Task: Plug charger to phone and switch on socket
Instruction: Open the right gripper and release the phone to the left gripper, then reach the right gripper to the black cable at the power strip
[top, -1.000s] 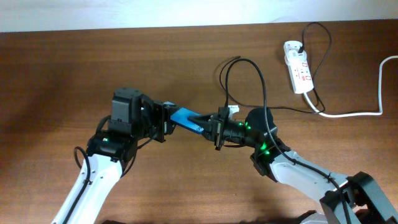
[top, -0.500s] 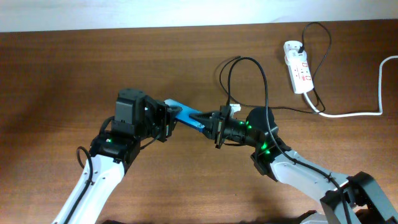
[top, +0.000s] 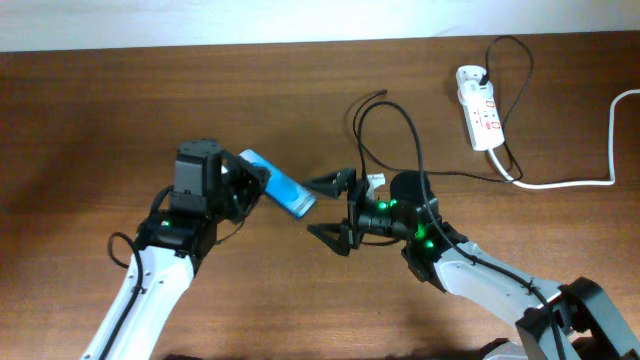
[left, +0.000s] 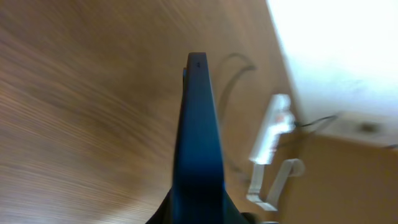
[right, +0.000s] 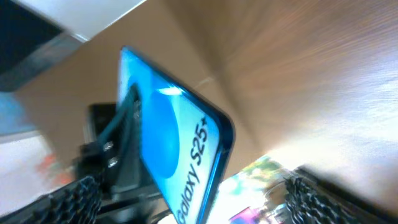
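My left gripper (top: 250, 185) is shut on the phone (top: 280, 191), holding it above the table with its blue screen up. In the left wrist view the phone (left: 198, 137) shows edge-on, rising from between the jaws of the left gripper (left: 199, 214). My right gripper (top: 326, 208) stands open just right of the phone's free end, apart from it. Its camera shows the phone (right: 177, 149) screen, tilted, ahead of the right gripper (right: 193, 190). The charger (top: 398, 110) loops as a black cable behind the right wrist; I cannot make out its plug tip. The socket (top: 478, 108) lies far right.
A thick white lead (top: 590, 178) runs from the socket toward the table's right edge. A small white piece (top: 375, 181) lies beside the right wrist. The socket (left: 273, 127) shows blurred beyond the phone in the left wrist view.
The right gripper has opened wide and let go of the phone's end. The left gripper has closed further on the phone and drawn it a little to the left.
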